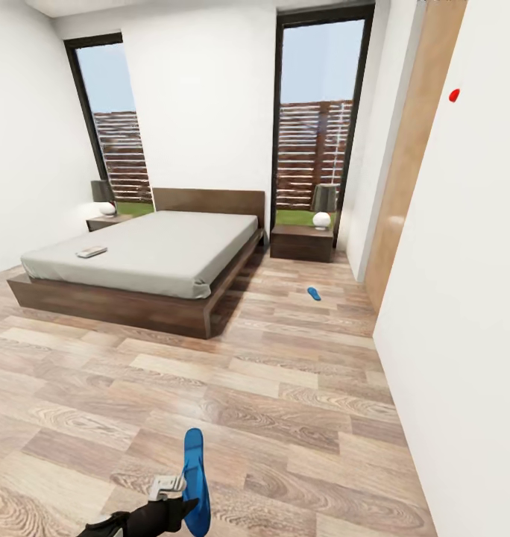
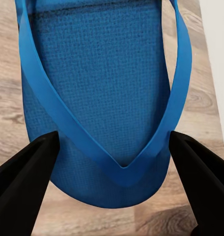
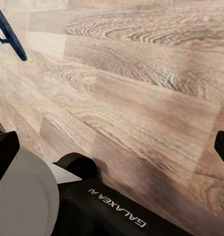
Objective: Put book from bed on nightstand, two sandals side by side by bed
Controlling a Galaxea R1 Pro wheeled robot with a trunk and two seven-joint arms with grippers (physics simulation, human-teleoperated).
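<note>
In the head view the bed (image 1: 158,257) stands across the bedroom, with the book (image 1: 92,252) lying flat near its left edge. A nightstand (image 1: 302,242) sits to the right of the headboard and another nightstand (image 1: 107,221) to the left. One blue sandal (image 1: 314,293) lies on the floor right of the bed. My left gripper (image 1: 177,496) is shut on the other sandal (image 1: 195,477), held on edge low in the foreground. In the left wrist view this sandal (image 2: 99,83) lies between the black fingers (image 2: 21,182). My right gripper (image 3: 112,152) is open over bare floor.
Wood-plank floor (image 1: 270,388) stretches between me and the bed. A white wall (image 1: 464,313) and a wooden door (image 1: 411,149) run along the right. Lamps stand on both nightstands. Tall windows (image 1: 315,112) flank the headboard. My own base (image 3: 92,206) shows under the right arm.
</note>
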